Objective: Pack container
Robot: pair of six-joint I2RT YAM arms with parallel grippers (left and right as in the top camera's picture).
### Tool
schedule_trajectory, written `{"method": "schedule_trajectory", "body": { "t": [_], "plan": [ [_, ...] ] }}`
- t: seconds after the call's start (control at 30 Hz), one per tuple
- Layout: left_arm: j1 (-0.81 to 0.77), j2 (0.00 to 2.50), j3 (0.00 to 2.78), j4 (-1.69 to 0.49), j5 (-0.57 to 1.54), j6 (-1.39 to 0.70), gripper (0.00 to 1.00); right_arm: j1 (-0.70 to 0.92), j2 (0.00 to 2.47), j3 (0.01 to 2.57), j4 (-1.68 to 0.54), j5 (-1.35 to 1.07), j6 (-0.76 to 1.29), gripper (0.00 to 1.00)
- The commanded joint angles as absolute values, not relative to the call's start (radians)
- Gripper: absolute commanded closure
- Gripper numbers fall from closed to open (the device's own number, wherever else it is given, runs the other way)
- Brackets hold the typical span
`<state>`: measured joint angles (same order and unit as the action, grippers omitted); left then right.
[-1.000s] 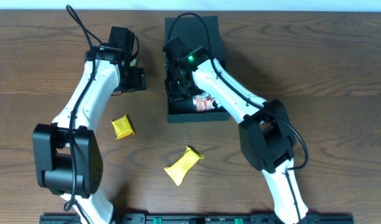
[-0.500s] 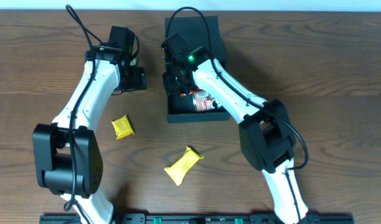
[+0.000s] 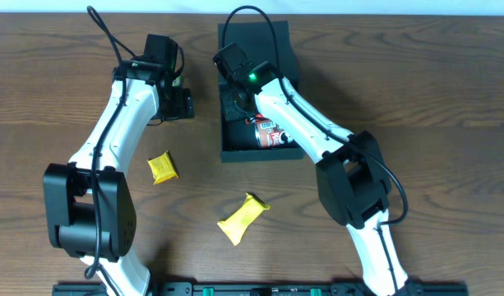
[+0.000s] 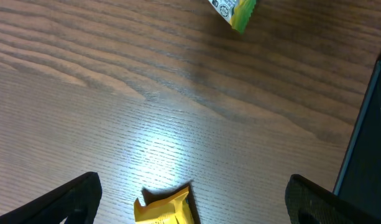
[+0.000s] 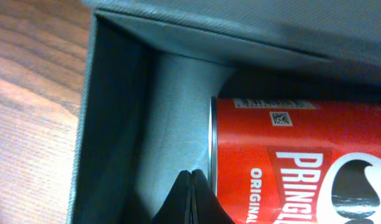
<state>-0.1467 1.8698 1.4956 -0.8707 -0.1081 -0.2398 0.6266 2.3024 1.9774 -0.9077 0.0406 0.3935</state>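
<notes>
Your left jaws (spread, empty) hang left of the container [image 3: 250, 154], nearest the yellow packet [image 3: 161, 167] there; right jaws, pressed together, sit inside it.

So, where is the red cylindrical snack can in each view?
Overhead: the red cylindrical snack can inside the dark square container, near its lower wall.
Left wrist: not in it.
Right wrist: the can, lower right, on its side.
Shared landmark: the container at left wrist's right edge, its wall at right wrist's left.
</notes>
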Motion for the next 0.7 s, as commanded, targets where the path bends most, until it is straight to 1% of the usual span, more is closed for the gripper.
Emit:
{"method": "schedule_trajectory", "body": {
  "t": [0.0, 0.37, 0.67],
  "plan": [
    [-0.144, 1.844, 1.510, -0.867, -0.104, -0.251, 0.05, 0.622, 2.295, 1.997, -0.907, 0.106, 0.421, 0.98],
    [-0.144, 1.844, 1.510, -0.862, -0.103, -0.252, 0.05, 0.620, 2.295, 1.997, -0.908, 0.250, 0.479, 0.98],
    [-0.144, 1.844, 1.510, -0.862, -0.103, -0.263, 0.05, 0.618, 2.295, 1.997, -0.908, 0.332, 0.566, 0.98]
  ]
}}
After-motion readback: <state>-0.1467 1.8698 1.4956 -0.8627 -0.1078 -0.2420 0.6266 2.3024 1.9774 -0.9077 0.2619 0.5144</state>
